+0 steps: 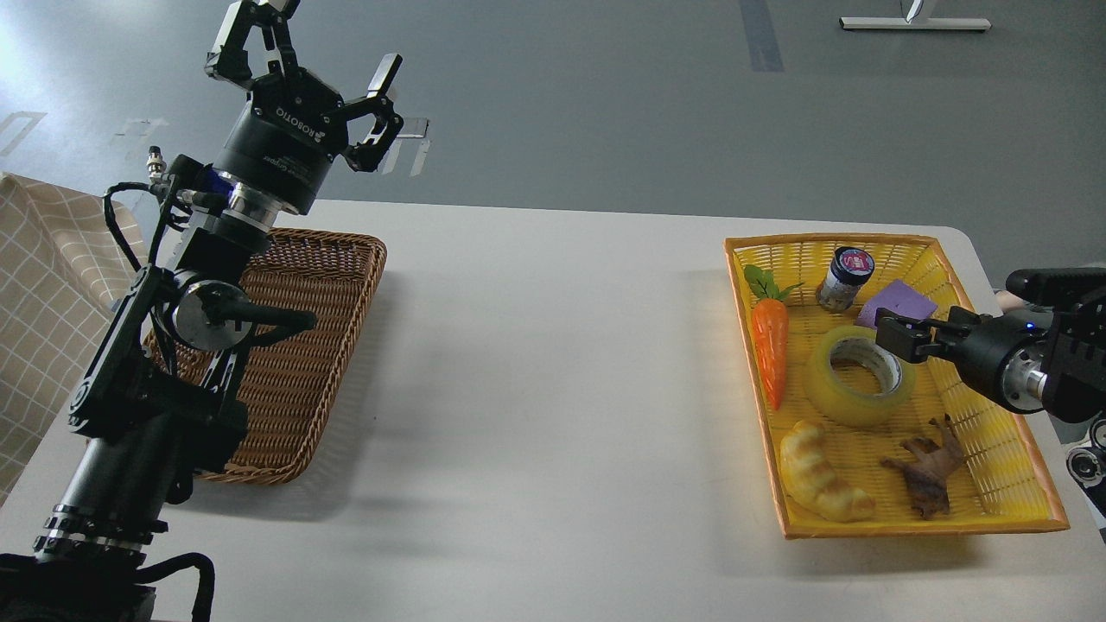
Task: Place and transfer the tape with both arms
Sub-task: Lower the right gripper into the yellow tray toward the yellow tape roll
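Note:
The tape point(831, 390), a glossy yellow roll with a grey-white core, lies flat in the middle of the yellow basket point(916, 525) at the right. My right gripper point(901, 337) reaches in from the right edge and hovers over the roll's right rim. It is dark and seen nearly end-on, so I cannot tell how its fingers stand. My left gripper point(321, 43) is open and empty. It is raised high above the far end of the brown wicker basket point(320, 302) at the left.
In the yellow basket, around the tape, lie a toy carrot point(770, 345), a small dark jar point(844, 278), a purple block point(899, 304), a bread-like crescent point(816, 484) and a brown toy animal point(929, 471). The white table point(553, 389) lies between the baskets. A checked cloth point(43, 285) hangs at the left.

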### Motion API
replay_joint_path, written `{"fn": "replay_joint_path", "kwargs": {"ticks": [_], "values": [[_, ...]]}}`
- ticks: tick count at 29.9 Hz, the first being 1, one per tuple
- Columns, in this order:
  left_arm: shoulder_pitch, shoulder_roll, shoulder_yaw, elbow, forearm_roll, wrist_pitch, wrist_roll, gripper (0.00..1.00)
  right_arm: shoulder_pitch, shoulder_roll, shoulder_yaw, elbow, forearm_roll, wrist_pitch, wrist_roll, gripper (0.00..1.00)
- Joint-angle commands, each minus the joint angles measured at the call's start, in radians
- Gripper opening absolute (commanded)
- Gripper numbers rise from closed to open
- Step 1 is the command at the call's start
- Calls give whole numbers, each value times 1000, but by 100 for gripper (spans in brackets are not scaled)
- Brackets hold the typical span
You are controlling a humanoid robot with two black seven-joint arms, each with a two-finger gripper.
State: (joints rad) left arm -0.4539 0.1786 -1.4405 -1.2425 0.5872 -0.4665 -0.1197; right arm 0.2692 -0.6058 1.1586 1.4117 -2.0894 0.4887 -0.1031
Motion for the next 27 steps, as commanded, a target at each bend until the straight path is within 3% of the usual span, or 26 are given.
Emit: {"fn": "replay_joint_path", "kwargs": {"ticks": [1,15,27], "values": [[0,7,-1,0,-1,0,0,98,-10,15,6,-20,0,0,0,87],[0,22,-3,2,-4,-1,0,98,-33,66,6,-63,-32,0,0,86],[0,25,-3,3,-4,0,0,98,-53,87,6,-88,-52,0,0,72]]}}
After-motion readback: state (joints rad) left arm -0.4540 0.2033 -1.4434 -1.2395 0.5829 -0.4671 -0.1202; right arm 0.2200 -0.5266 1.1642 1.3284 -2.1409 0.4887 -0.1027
